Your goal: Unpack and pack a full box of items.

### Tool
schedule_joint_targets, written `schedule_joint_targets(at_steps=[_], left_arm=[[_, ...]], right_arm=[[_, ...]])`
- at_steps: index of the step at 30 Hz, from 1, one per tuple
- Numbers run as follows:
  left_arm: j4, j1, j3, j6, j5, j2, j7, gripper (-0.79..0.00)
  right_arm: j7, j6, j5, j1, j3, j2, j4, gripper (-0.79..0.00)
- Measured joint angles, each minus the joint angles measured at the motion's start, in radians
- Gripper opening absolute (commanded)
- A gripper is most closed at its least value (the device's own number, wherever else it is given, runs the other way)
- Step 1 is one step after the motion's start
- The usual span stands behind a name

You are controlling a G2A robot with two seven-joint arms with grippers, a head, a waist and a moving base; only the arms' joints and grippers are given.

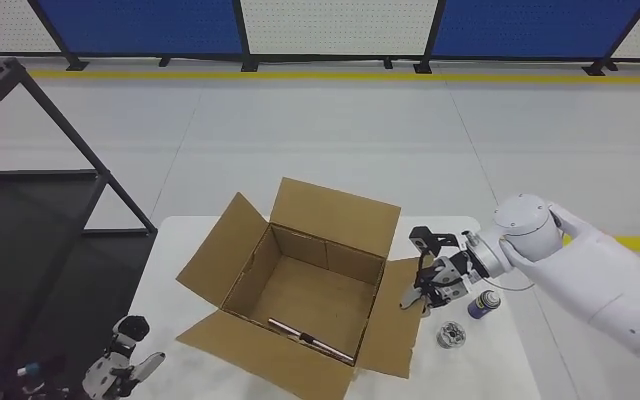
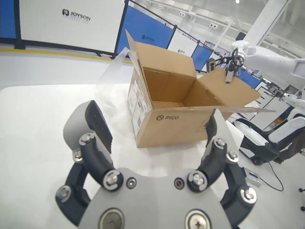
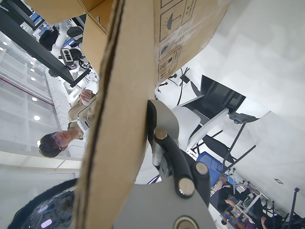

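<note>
cardboard box [image 1: 310, 290] on table [image 1: 185, 255], mouth up, flaps splayed, long axis unclear; right gripper [image 1: 417, 296] clamped on its right flap [image 1: 392, 325]; left gripper [image 2: 155, 113] fingers spread, empty

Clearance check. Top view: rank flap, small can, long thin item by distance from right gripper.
1. flap: box side, held in the right gripper.
2. small can: on the table, just outside the box.
3. long thin item: on the box floor.

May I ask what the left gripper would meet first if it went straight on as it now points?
Probably the cardboard box: the open left gripper faces its near corner, though depth is unclear.
</note>
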Motion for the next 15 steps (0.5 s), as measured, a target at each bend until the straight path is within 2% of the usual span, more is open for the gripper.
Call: schedule_joint_targets(at_steps=[4, 11, 15], left_arm=[[0.019, -0.006, -0.013, 0.001, 0.026, 0.016, -0.066, 0.000], [0.009, -0.034, 0.048, 0.001, 0.222, 0.012, 0.011, 0.000], [0.006, -0.053, 0.098, 0.001, 0.249, 0.015, 0.030, 0.000]], right_arm=[[0.006, -0.006, -0.004, 0.000, 0.000, -0.003, 0.008, -0.785], [0.025, -0.025, -0.021, -0.001, 0.000, -0.012, 0.018, -0.785], [0.047, -0.047, -0.040, -0.002, 0.000, -0.018, 0.024, -0.785]])
